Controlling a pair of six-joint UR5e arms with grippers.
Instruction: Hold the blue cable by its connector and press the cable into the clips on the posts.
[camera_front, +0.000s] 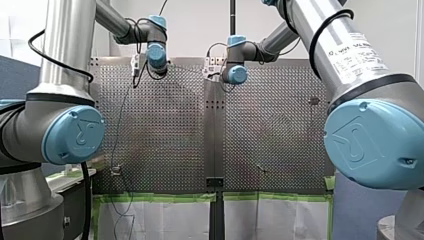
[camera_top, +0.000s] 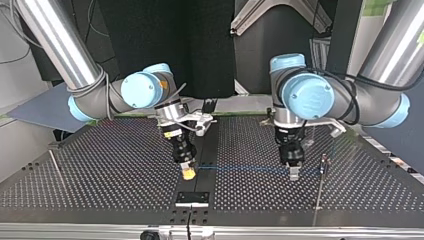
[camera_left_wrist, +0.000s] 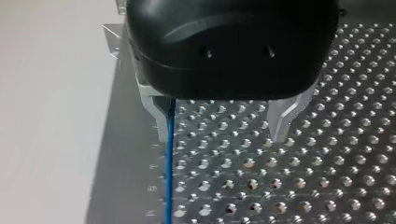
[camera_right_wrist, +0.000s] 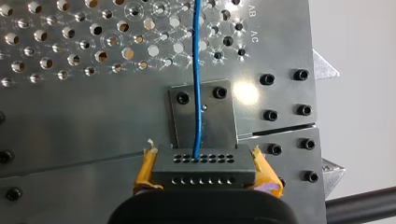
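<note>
- My right hand (camera_top: 188, 173) is clamped, yellow pads on either side, on the connector (camera_right_wrist: 205, 165). The blue cable (camera_right_wrist: 197, 84) runs straight ahead from it.
- My left hand (camera_left_wrist: 219, 123) has its fingers spread. The cable lies against one finger, ungripped.
- Step, as I judge it: cable stretched between the hands, not yet clipped.
- Next: guide the taut line down onto the slim post (camera_top: 324, 162) just beyond my left hand.

The cable (camera_right_wrist: 197, 79) is blue, its connector (camera_right_wrist: 204, 171) dark grey with rows of holes. My right fingers (camera_right_wrist: 144, 169) are yellow-padded; the tabletop (camera_left_wrist: 317, 186) is perforated silver
</note>
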